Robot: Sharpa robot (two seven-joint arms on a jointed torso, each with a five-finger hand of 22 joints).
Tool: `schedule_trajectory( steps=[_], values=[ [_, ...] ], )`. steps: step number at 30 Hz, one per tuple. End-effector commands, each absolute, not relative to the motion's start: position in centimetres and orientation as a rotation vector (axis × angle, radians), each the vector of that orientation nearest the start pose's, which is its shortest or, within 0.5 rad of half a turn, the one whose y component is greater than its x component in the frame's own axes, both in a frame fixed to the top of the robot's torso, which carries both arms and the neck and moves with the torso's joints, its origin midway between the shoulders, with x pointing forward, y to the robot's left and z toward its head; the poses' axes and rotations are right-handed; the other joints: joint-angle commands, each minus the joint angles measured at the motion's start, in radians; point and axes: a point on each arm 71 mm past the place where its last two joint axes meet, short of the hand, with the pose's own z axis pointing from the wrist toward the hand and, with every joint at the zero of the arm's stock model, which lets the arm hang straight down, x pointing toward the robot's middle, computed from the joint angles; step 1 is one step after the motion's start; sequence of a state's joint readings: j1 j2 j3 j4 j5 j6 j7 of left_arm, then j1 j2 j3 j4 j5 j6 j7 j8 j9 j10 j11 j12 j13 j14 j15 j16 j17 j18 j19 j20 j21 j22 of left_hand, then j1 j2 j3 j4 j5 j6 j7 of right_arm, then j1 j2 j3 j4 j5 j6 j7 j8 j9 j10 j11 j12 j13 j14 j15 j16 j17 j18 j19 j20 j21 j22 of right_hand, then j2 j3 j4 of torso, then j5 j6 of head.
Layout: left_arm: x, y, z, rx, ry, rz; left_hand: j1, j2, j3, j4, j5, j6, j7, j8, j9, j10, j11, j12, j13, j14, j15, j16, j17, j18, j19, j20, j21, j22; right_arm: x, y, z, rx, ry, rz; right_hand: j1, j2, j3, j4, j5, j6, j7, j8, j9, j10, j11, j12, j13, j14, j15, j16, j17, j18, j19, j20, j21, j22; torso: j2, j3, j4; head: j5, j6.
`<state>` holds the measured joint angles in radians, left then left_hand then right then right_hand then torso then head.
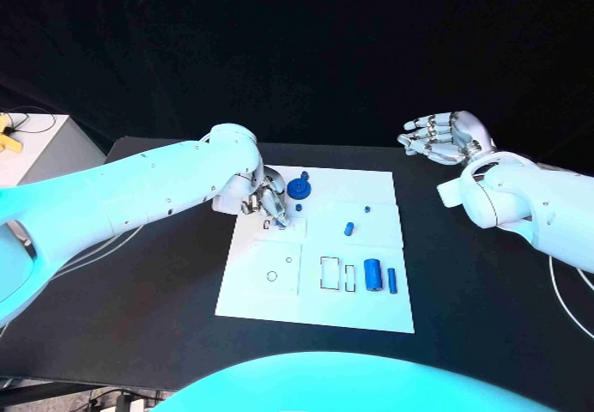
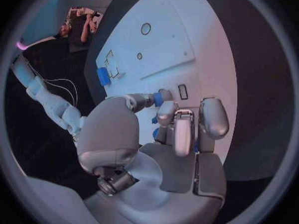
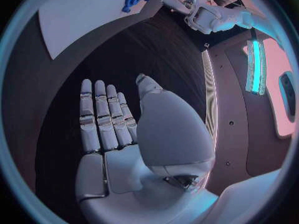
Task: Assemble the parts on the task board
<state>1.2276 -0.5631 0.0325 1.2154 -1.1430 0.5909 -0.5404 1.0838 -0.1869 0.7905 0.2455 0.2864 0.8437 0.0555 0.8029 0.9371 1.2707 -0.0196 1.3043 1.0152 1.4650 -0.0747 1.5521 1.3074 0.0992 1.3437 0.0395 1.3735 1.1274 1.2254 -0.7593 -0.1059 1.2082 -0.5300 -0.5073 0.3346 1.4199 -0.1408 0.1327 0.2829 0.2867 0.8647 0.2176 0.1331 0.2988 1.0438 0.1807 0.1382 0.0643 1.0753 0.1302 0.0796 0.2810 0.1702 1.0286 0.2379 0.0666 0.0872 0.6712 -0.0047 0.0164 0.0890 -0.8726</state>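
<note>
The white task board point(image 1: 372, 184) lies in the middle of the black table. My left hand point(image 1: 263, 199) hangs over its far left part, fingers curled down. In the left wrist view the thumb and a finger pinch a small blue part point(image 2: 158, 99) just above the board point(image 2: 181, 40), near a small rectangular slot point(image 2: 182, 91). A blue round part point(image 1: 303, 184) lies just right of the hand. A short blue piece point(image 1: 349, 229), a blue cylinder point(image 1: 372, 276) and a thin blue pin point(image 1: 392, 281) lie further along. My right hand point(image 1: 443, 137) is raised beyond the board's far right corner, fingers together and empty point(image 3: 106, 129).
Two rectangular slots point(image 1: 330, 272) and two round holes point(image 1: 271, 276) mark the board's near part. A white box point(image 1: 44, 150) with a yellow thing point(image 1: 9, 137) stands at the far left. Cables point(image 1: 106, 249) trail at the left table edge.
</note>
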Motion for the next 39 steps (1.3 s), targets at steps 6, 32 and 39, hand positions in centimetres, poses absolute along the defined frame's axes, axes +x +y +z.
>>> schedule_trajectory(
  steps=[6,32,39],
  values=[
    [51.87,16.05,-22.31,0.168,2.622,-0.289,0.0,0.006,0.199,-0.208,0.002,0.003,-0.006,0.004,0.001,0.006,-0.002,0.003,0.0,0.097,-0.001,0.004,0.239,-0.011,0.007,-0.003,0.005,0.002,53.76,-26.59,-19.42,0.612,1.399,1.004,-0.006,0.001,0.008,-0.001,0.003,0.006,0.028,-0.006,-0.001,0.007,0.0,-0.006,-0.001,0.003,0.004,-0.005,-0.001,0.014,0.001,0.005,0.001,-0.001,0.0,-0.0001,0.0004,0.0,0.0],
    [51.89,15.6,-22.44,0.168,2.621,-0.294,-0.002,0.006,0.199,-0.21,0.003,0.003,-0.006,0.003,0.001,0.004,-0.002,0.001,-0.004,0.096,-0.002,0.002,0.235,-0.01,0.007,-0.003,0.004,0.0,53.72,-26.56,-19.42,0.612,1.401,1.007,-0.006,0.001,0.008,-0.001,0.003,0.006,0.028,-0.006,-0.001,0.007,0.0,-0.006,-0.001,0.003,0.004,-0.005,-0.001,0.014,0.001,0.005,0.001,-0.001,0.001,0.0012,-0.0004,0.0,0.0],
    [51.88,15.6,-22.46,0.171,2.621,-0.291,-0.003,0.006,0.199,-0.211,0.003,0.003,-0.006,0.003,0.001,0.004,-0.002,0.0,-0.004,0.096,-0.002,0.001,0.234,-0.01,0.006,-0.003,0.004,0.0,53.68,-26.51,-19.41,0.612,1.402,1.009,-0.006,0.001,0.008,-0.001,0.003,0.006,0.028,-0.006,-0.001,0.007,0.0,-0.006,-0.001,0.003,0.004,-0.005,-0.001,0.014,0.001,0.005,0.001,-0.001,0.0,0.001,-0.0002,0.0,0.0]
  ],
)
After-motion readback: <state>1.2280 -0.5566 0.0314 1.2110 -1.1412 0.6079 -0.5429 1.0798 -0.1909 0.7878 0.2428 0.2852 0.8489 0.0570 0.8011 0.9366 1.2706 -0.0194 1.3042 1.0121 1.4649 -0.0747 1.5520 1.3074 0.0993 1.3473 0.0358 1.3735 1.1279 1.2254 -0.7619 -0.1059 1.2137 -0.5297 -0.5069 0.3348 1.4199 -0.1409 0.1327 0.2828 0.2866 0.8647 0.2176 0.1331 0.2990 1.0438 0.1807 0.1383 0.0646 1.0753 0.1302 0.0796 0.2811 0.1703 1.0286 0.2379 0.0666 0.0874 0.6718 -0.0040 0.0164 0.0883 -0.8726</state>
